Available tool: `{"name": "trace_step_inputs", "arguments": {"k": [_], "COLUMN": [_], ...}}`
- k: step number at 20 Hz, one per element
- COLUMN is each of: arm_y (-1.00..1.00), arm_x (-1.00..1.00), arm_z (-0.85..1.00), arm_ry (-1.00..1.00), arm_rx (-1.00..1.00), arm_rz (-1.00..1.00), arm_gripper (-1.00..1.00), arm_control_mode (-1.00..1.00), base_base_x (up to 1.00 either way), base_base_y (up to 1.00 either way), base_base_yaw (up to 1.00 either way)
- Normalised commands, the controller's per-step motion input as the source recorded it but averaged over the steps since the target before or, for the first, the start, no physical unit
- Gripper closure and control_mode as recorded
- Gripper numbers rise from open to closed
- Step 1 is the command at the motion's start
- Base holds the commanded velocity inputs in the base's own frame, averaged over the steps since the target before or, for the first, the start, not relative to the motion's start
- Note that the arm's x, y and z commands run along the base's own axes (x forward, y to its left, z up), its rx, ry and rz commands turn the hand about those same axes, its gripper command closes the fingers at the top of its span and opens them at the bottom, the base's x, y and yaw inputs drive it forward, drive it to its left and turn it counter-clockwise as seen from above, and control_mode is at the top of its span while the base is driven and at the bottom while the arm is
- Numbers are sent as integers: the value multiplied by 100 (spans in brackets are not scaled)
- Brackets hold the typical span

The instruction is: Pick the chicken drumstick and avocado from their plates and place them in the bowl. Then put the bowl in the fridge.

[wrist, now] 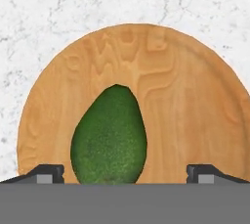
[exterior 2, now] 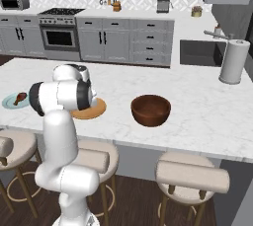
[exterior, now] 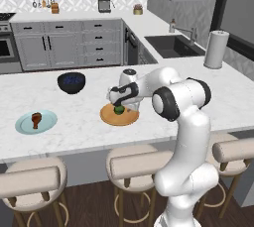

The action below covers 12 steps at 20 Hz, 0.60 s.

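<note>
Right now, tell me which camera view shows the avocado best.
The hand view: the avocado lies large and unobstructed on the wooden plate, between the open gripper's tips. In the left base view the avocado is a small green spot partly hidden under the hand. In the right base view the arm blocks it.

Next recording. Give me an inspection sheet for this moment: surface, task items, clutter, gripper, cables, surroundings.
Surface: white marble island counter.
Task items: avocado lies on the wooden plate; chicken drumstick on the pale blue plate; wooden bowl holds nothing.
Clutter: dark blue bowl; paper towel roll.
Gripper: gripper open, low over the wooden plate, fingertips either side of the avocado, not closed on it.
Cables: nothing seen.
Surroundings: sink, oven, grey cabinets, stools.
</note>
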Motion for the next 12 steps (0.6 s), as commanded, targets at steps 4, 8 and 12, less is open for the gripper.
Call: {"name": "trace_step_inputs", "arguments": {"k": [4,8,12], "arm_y": [0,0,0], "arm_x": [21,2,0], "arm_z": [-28,-17,0], "arm_ry": [0,0,0], "arm_rx": [0,0,0], "arm_rz": [0,0,0], "arm_gripper": [-100,100,100], "arm_control_mode": [-100,-100,-100], "base_base_x": [0,0,0], "base_base_y": [0,0,0], "base_base_yaw": [0,0,0]}}
